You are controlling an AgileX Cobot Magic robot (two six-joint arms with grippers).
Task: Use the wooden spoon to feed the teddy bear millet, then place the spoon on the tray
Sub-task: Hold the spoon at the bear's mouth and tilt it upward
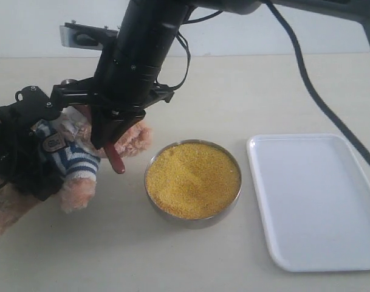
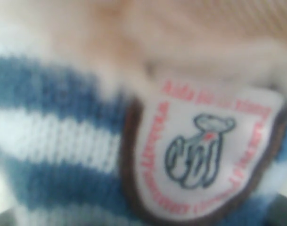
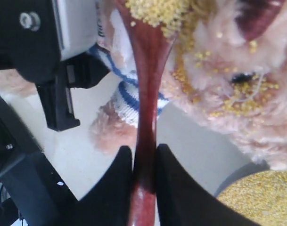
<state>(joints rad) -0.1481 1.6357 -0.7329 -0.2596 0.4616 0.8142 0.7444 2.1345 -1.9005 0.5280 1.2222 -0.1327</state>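
Note:
The teddy bear [image 1: 78,165] leans at the far left, its body held in my left gripper [image 1: 42,131]. Its striped shirt [image 2: 53,141] and chest badge [image 2: 200,150] fill the left wrist view, where the fingertips show at both bottom corners. My right gripper [image 3: 144,153] reaches across the middle and is shut on the wooden spoon's [image 3: 148,75] handle. The spoon [image 1: 116,159] points down at the bear's face. Its bowl carries millet [image 3: 157,12], and loose grains cling to the bear's muzzle [image 3: 237,89]. More millet [image 1: 192,178] fills the metal bowl [image 1: 191,222]. The white tray [image 1: 315,198] lies empty at the right.
The right arm's cable [image 1: 318,97] hangs over the table toward the tray. The left arm's black body [image 3: 63,94] stands close beside the spoon. The metal bowl's rim [image 3: 228,186] lies just below the bear's head.

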